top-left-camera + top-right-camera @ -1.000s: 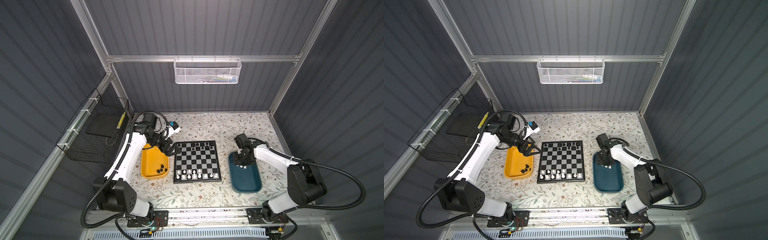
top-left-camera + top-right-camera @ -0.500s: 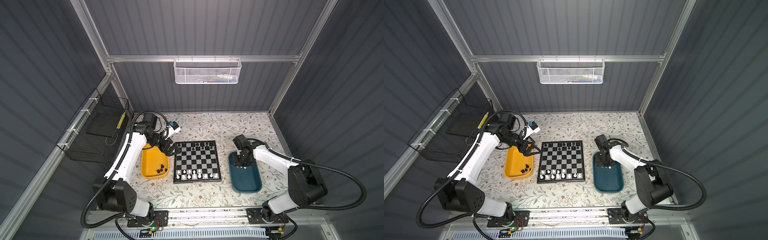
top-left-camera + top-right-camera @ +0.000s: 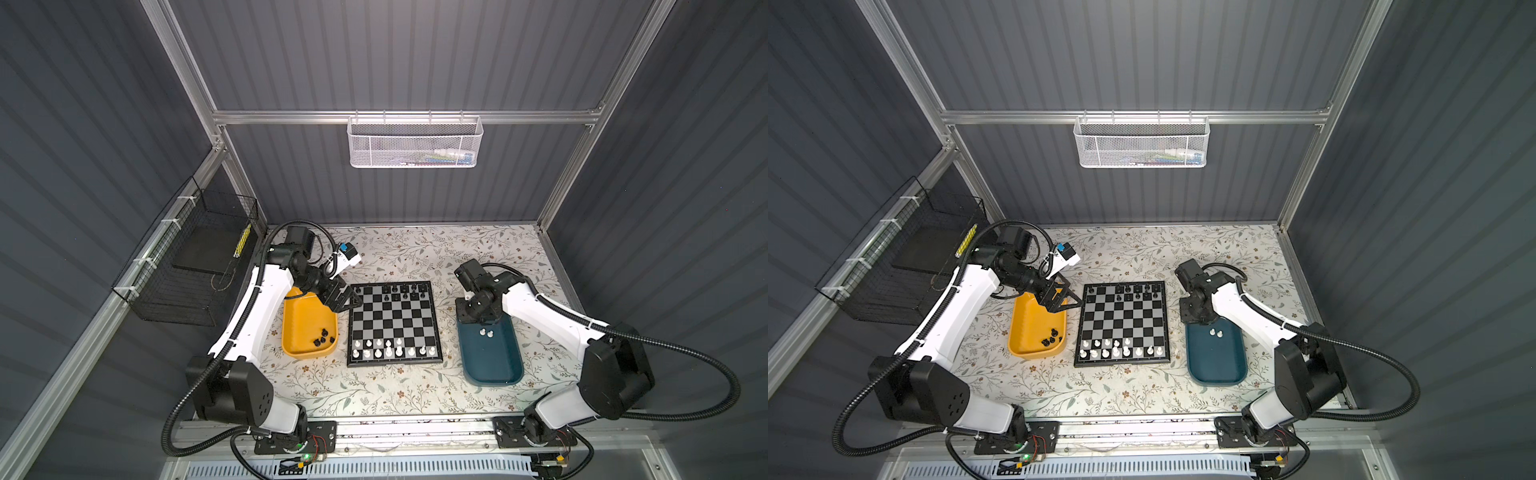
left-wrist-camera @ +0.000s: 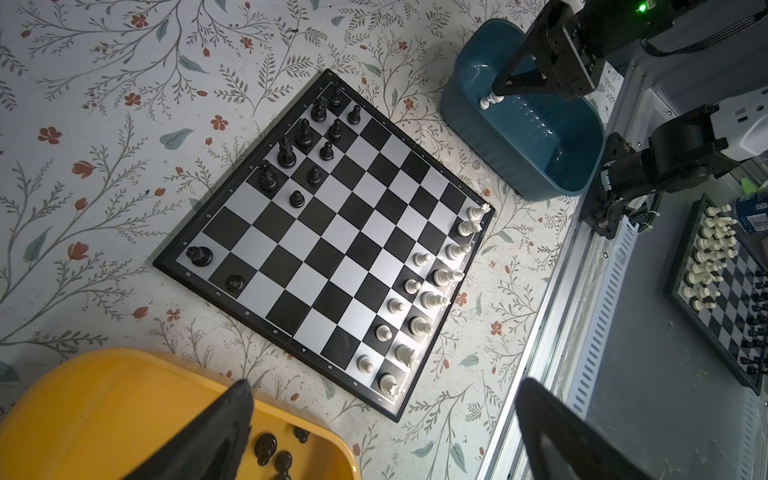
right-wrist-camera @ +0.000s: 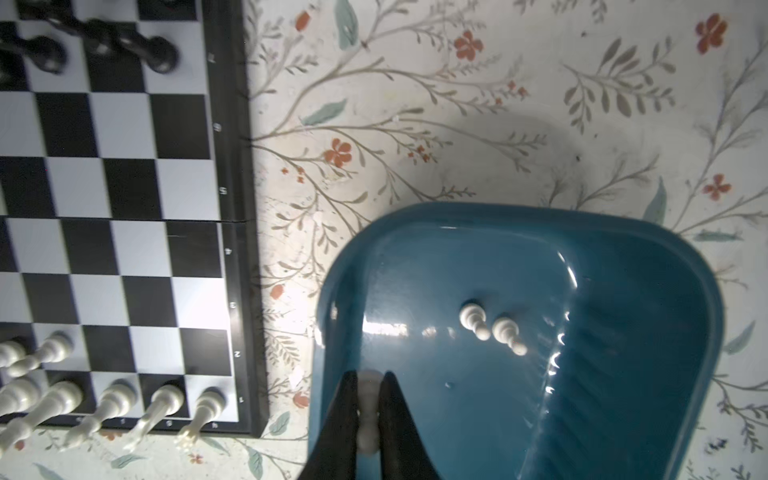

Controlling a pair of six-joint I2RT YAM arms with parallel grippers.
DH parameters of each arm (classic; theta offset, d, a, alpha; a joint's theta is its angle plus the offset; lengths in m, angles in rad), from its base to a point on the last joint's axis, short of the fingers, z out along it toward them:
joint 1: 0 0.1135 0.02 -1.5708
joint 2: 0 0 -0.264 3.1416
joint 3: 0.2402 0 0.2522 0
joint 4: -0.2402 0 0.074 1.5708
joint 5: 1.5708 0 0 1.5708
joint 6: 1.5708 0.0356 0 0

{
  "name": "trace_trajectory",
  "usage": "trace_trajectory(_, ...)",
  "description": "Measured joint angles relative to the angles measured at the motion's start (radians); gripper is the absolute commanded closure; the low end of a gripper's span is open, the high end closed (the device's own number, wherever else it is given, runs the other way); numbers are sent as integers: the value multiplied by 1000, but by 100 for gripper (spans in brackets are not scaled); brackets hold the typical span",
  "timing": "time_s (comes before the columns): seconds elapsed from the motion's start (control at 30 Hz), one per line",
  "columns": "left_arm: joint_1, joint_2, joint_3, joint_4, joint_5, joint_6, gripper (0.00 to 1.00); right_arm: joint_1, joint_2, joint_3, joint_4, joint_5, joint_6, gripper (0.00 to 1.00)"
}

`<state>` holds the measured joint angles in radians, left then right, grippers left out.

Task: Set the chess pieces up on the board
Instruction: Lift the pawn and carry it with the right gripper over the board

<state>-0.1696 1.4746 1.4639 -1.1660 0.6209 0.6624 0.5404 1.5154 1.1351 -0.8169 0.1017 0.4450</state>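
Note:
The board (image 3: pixel 392 363) (image 3: pixel 1122 362) lies mid-table. Black chess pieces (image 3: pixel 399 291) stand in its far rows and white ones (image 3: pixel 390 349) in its near rows. Loose black pieces (image 3: pixel 322 337) (image 4: pixel 266 446) lie in the yellow tray. Two white pieces (image 5: pixel 473 318) (image 3: pixel 486 332) stand in the teal tray. My right gripper (image 5: pixel 369 376) (image 4: pixel 498 89) is shut on a white piece (image 5: pixel 368 415) over the teal tray's far end. My left gripper (image 3: pixel 347 299) (image 3: pixel 1065 300) (image 4: pixel 384 384) hangs open and empty over the yellow tray's far end, beside the board's far left corner.
The yellow tray (image 3: pixel 309 328) lies left of the board, the teal tray (image 3: pixel 494 361) right of it. A white mesh basket (image 3: pixel 415 141) hangs on the back wall, a black wire basket (image 3: pixel 195 266) on the left wall. Another chessboard (image 4: pixel 723 291) sits beyond the front rail.
My right gripper, still shut on the white piece, has shifted slightly toward the board over the teal tray's far end. The left arm has not moved.

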Motion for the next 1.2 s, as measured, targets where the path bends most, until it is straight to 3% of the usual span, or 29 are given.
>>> trace_trajectory(0.43,0,0,0,0,0,0,0,191,167,204,-27,-4,31,86)
trace_trajectory(1.2,0,0,-5,1,0,0,0,357,362,270,16,-73,90,86)
